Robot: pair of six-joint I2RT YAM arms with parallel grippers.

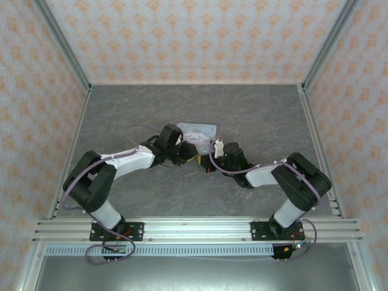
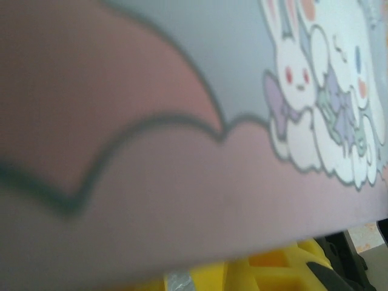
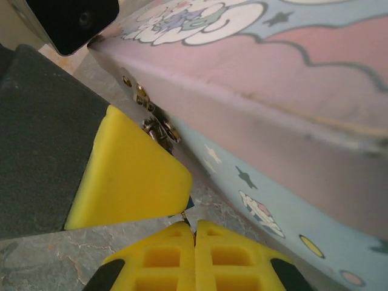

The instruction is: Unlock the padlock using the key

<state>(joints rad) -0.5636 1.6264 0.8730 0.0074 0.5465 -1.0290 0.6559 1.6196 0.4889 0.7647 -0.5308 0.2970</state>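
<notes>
Grey, stone-veined table (image 1: 260, 121). On it stands a rectangular tin (image 3: 285, 79), closed, contents hidden. It has a smooth pink lid and a pale-blue side printed with stars; the left wrist view adds a white rabbit cartoon.

Left gripper (image 1: 189, 154) is at the tin's near edge, jaw state indeterminate. Right gripper (image 3: 195, 239) has its ribbed yellow fingers (image 3: 157, 260) pressed together.

A metal hasp (image 3: 154, 126) is on the tin's side. Padlock (image 3: 189, 202): only a bluish sliver just above the right fingertips, identity uncertain.

Smooth printed tin (image 3: 291, 91), shiny metal clasp (image 3: 156, 126), matt yellow plastic right end effector (image 3: 195, 225)
</notes>
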